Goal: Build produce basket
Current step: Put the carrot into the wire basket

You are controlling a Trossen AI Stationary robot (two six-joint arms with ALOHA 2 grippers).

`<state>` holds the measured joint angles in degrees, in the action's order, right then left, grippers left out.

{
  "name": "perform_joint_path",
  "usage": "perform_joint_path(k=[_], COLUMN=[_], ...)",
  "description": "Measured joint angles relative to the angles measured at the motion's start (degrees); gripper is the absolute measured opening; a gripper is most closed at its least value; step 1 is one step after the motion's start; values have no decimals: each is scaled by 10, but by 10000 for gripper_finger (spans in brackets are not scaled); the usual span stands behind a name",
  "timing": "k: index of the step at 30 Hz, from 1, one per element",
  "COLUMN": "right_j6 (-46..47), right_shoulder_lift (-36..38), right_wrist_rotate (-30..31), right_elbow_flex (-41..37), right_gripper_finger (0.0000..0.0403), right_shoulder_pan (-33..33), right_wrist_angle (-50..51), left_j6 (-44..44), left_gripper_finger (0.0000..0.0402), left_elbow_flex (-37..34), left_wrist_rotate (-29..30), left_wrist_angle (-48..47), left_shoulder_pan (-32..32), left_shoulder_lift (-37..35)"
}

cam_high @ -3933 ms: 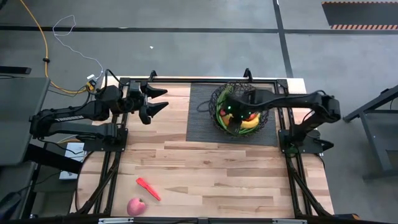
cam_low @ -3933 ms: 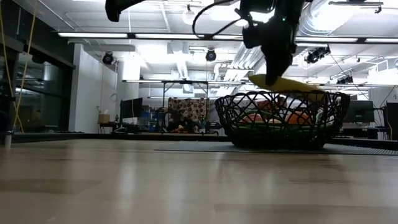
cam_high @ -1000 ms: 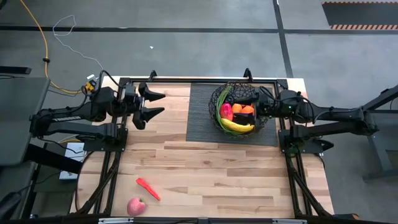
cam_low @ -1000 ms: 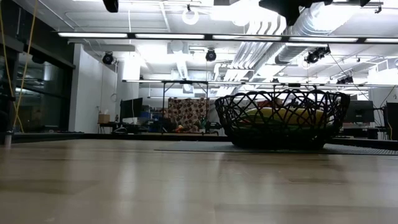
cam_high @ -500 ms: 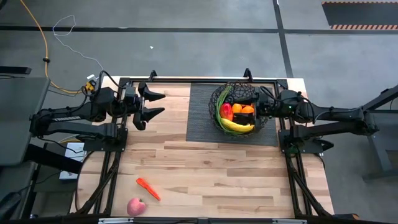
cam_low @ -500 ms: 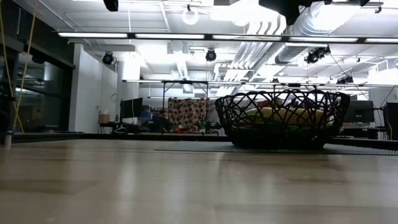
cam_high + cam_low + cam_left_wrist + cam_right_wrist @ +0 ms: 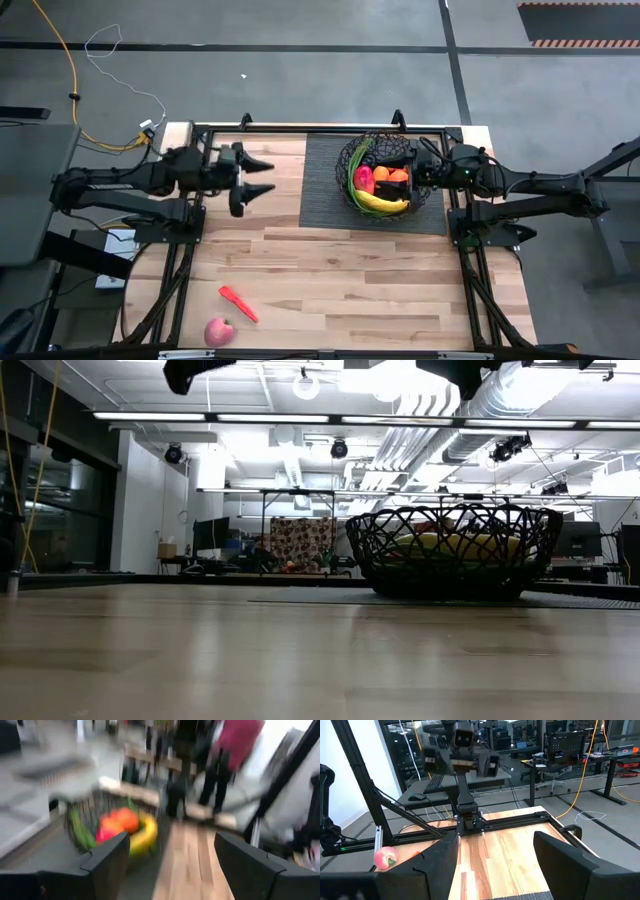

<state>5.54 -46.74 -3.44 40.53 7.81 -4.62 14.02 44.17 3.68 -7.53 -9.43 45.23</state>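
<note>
- Two pieces of produce sit outside the basket (image 7: 383,171): the orange carrot (image 7: 238,303) and the pink-red apple (image 7: 219,332), both well away from it at the near left corner of the table (image 7: 350,290), apple just beside the carrot.
- The basket sits on a dark ribbed mat (image 7: 325,195) at the far side of the table, already holding a yellow banana (image 7: 385,203), a couple of oranges (image 7: 390,175), a red piece and some long green beans (image 7: 352,183) curled along its left inner wall.
- Left gripper (image 7: 264,175) hangs in the air well left of the basket, fingers spread wide, nothing between them.
- Right gripper (image 7: 408,172) hovers right at the basket's right rim, jaws parted, holding nothing; its wrist view looks past the fingers (image 7: 435,862) to the apple.
</note>
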Motion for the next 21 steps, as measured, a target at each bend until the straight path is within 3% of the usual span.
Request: perform_joint_path(k=[8, 14, 17, 21], right_j6=[0, 0, 0, 0], right_shoulder_lift=[0, 0, 0, 0], right_wrist_rotate=[2, 2, 2, 2], right_elbow_flex=[0, 0, 0, 0], right_gripper_finger=[250, 250, 250, 250], right_shoulder_pan=[0, 0, 0, 0], right_wrist_angle=[0, 1, 1, 3], left_j6=[39, 44, 44, 50], left_gripper_finger=[325, 345, 346, 346], left_elbow_flex=[117, 136, 135, 116], left_wrist_rotate=[-58, -86, -79, -75], left_wrist_angle=[-288, -447, -505, -502], left_shoulder_pan=[90, 212, 277, 349], left_shoulder_lift=[81, 145, 187, 241])
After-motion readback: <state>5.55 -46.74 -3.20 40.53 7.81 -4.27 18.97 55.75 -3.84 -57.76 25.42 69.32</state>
